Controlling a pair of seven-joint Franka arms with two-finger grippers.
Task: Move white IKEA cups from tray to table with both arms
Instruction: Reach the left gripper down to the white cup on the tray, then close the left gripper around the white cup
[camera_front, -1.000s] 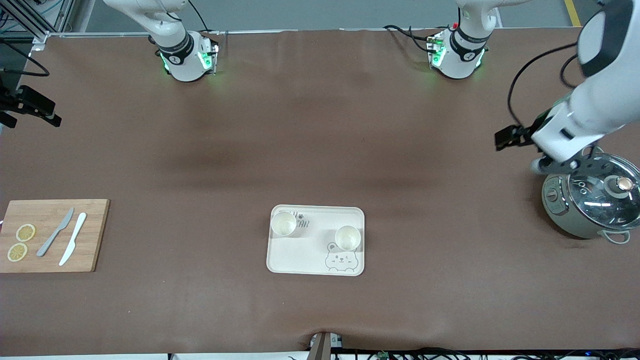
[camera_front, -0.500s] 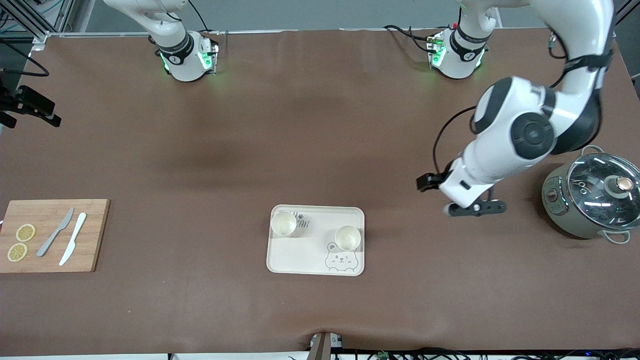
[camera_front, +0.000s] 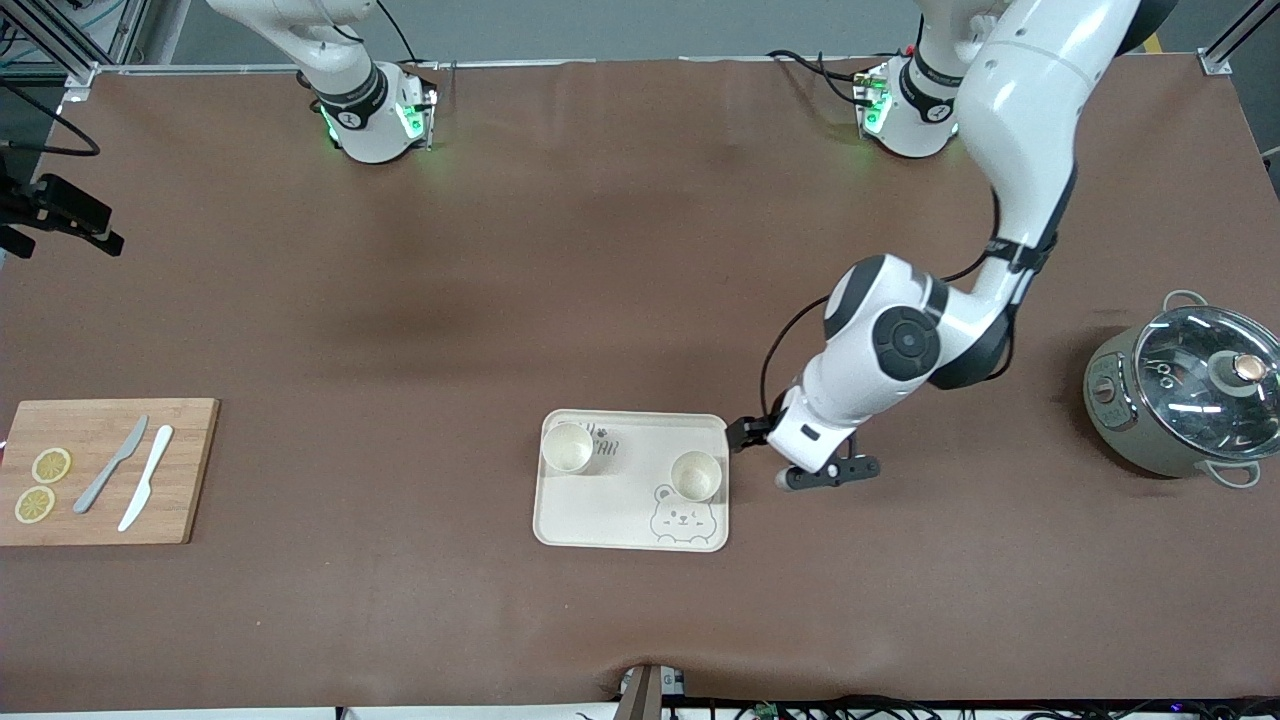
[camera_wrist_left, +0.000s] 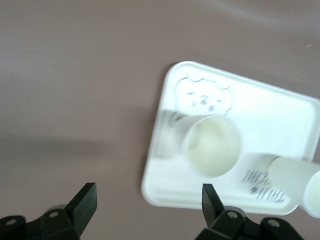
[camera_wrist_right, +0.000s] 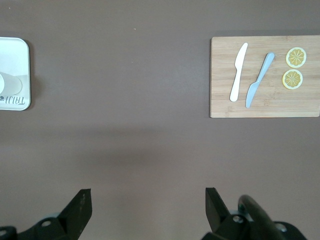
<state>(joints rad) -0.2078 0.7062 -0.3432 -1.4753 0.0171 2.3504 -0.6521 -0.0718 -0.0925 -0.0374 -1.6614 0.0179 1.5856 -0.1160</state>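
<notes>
Here the left gripper (camera_front: 800, 470) hung over the bare table (camera_front: 640, 300) just beside the tray's (camera_front: 600, 520) short edge at the left arm's end, jaws standing wide and empty; its wrist view showed both black fingertips (camera_wrist_left: 85, 197) parted with nothing between them. Both white IKEA cups sat upright on the cream bear tray. One cup (camera_front: 696, 474) stood near that same short edge, just above the bear face drawing (camera_front: 681, 521). The other cup (camera_front: 567, 447) stood in the tray corner farther from the front camera, toward the right arm's end, touching the grey lettering (camera_front: 606, 447).

The right gripper (camera_wrist_right: 145, 210) was at the far left edge of the front view. Its wrist camera looked down from high over open table, fingers spread wide, empty; that arm appeared to wait. The wooden cutting board (camera_front: 100, 470), with two lemon slices (camera_front: 50, 465), a grey knife (camera_front: 112, 463) and a white knife (camera_front: 146, 476), lay at the table edge on the right arm's end. A lidded cooker pot (camera_front: 1180, 400) sat at the opposite edge.

Risks, as judged: the near cup stood close to the tray rim, so a low sideways approach could catch the rim and shove the light tray. An off-centre closure might tip the tapered tumbler. Should both arms reach in together, they could crowd over the small tray.
</notes>
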